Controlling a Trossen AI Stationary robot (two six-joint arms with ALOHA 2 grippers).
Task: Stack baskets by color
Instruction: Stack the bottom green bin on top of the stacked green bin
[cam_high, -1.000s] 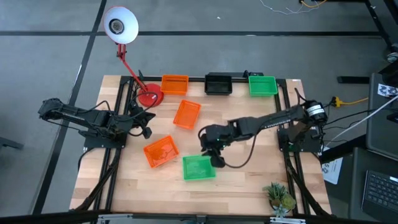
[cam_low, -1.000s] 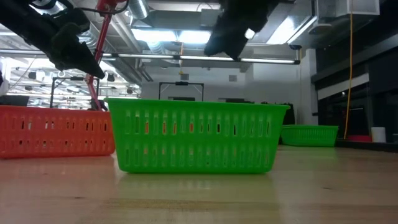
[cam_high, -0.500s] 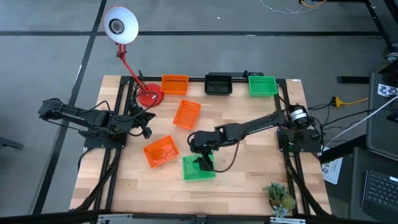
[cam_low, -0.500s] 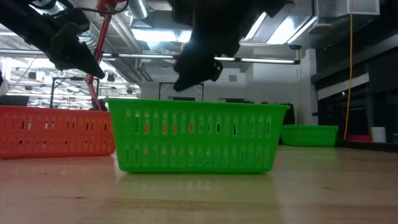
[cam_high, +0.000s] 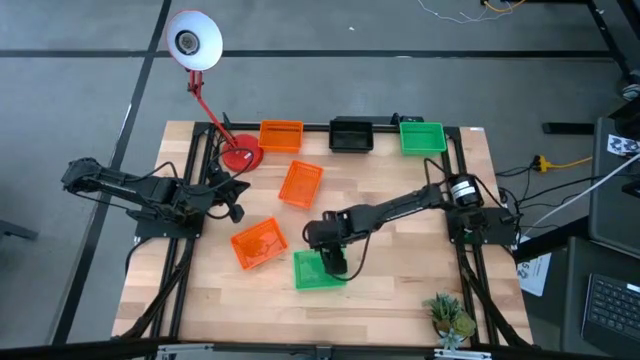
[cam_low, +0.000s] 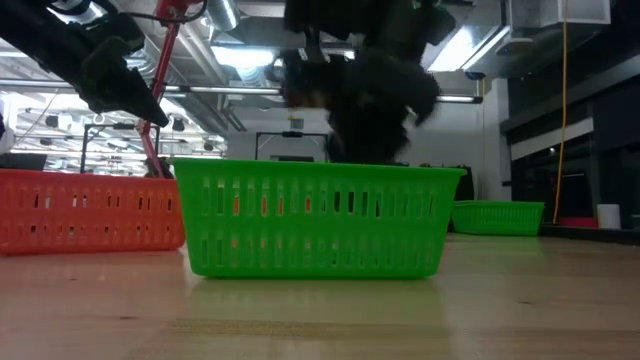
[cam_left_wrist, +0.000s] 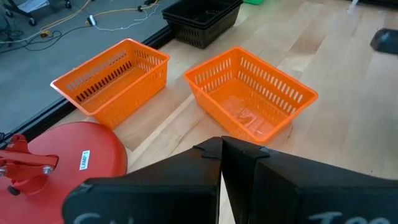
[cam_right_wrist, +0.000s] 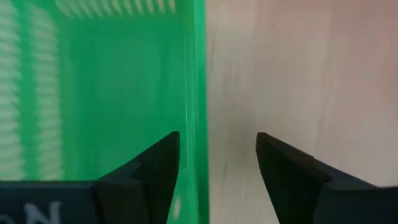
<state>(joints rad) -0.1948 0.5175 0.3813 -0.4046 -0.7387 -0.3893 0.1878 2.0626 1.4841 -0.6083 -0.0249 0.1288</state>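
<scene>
With its two dark fingers spread wide, the right gripper (cam_high: 333, 262) sits low over the near green perforated plastic basket (cam_high: 318, 270), one finger inside and one outside its right-hand wall, straddling the rim (cam_right_wrist: 199, 74) but not clamped on it. That basket lies near the front of the wooden table (cam_high: 400, 290), just beside a tilted orange perforated basket (cam_high: 258, 244); another orange one (cam_high: 300, 183) lies mid-table, and along the back edge stand an orange stack (cam_high: 281, 135), a black stack (cam_high: 351, 133) and a green stack (cam_high: 422, 137). My worry from here is that thin wall: pinch too shallow and the basket may slip or swing, or the flimsy side may flex and pop free on the lift. Off to the side, the left gripper (cam_high: 236, 208) waits pressed together near the red lamp base (cam_high: 241, 154).
</scene>
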